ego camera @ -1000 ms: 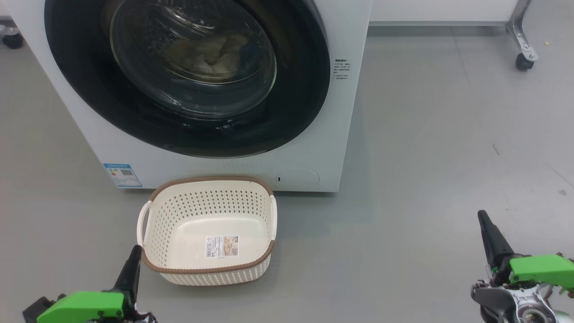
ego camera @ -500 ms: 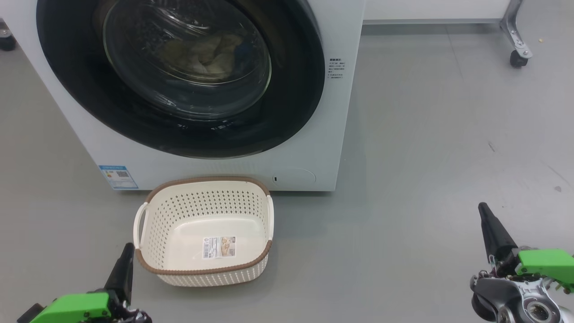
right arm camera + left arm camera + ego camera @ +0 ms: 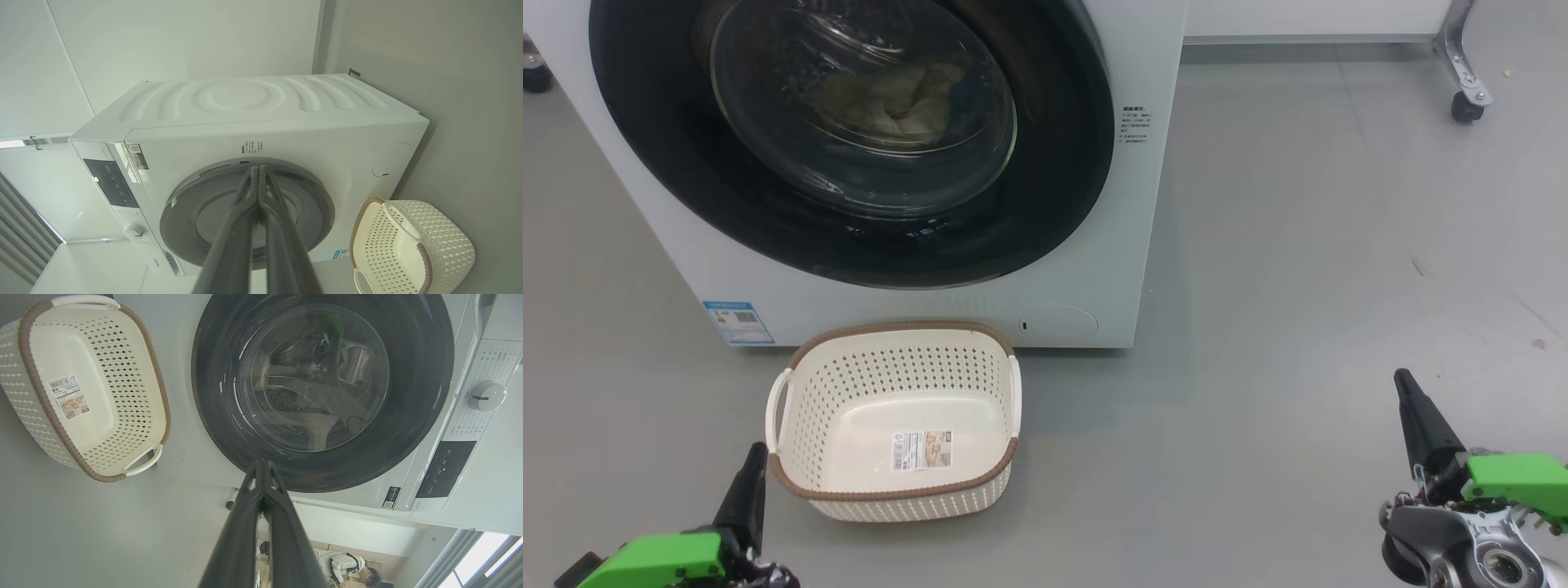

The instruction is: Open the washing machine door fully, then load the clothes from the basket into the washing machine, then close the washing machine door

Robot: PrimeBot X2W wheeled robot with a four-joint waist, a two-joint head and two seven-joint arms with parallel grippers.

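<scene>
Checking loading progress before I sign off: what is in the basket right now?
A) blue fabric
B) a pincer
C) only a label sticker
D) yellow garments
C: the basket holds just the label sticker; pale clothes lie behind the shut washing machine door.

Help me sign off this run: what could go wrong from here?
The washing machine door looks shut over the clothes, but whether it latched cannot be told; it may swing open. The empty basket stands close beside the shut left gripper in the head view; moving that arm forward could knock it.
</scene>
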